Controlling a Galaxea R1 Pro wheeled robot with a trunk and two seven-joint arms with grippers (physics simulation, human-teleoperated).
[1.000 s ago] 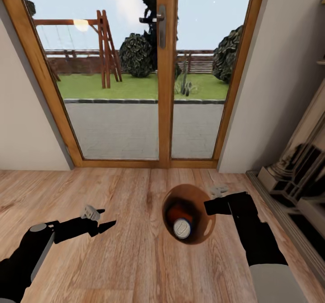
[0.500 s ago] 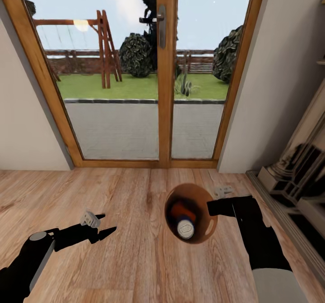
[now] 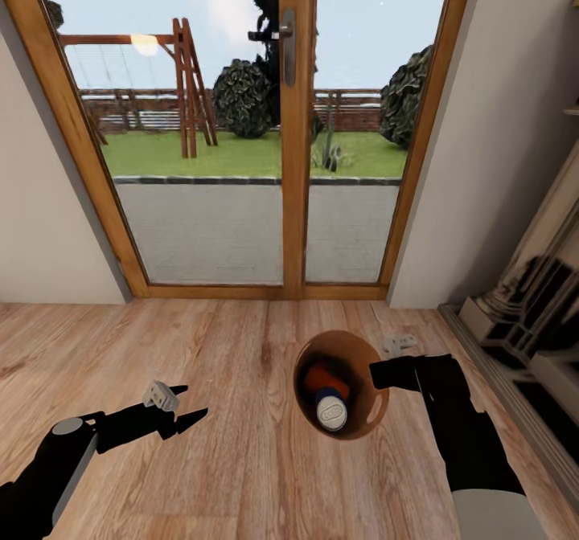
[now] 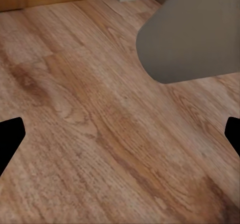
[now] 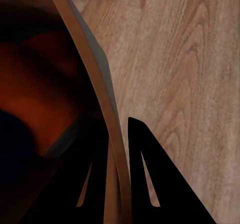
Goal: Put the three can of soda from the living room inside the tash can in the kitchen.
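Both arms: matte black housings w/ grey cylindrical fwd segments. Left gripper [image 3: 191,408]: black, tapered pointed fingers [image 3: 195,419], pale grey block atop wrist. Right gripper [image 5: 118,149]: black wedge fingers, same grey block.

Two soda cans [image 3: 328,399] sit inside the trash can [image 3: 363,423], above the floor [image 3: 241,460], before the glass doors [image 3: 241,122].

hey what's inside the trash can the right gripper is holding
Inside the trash can, pinched at its rim by the right gripper, an orange soda can and a dark blue one show; anything beneath them is hidden.
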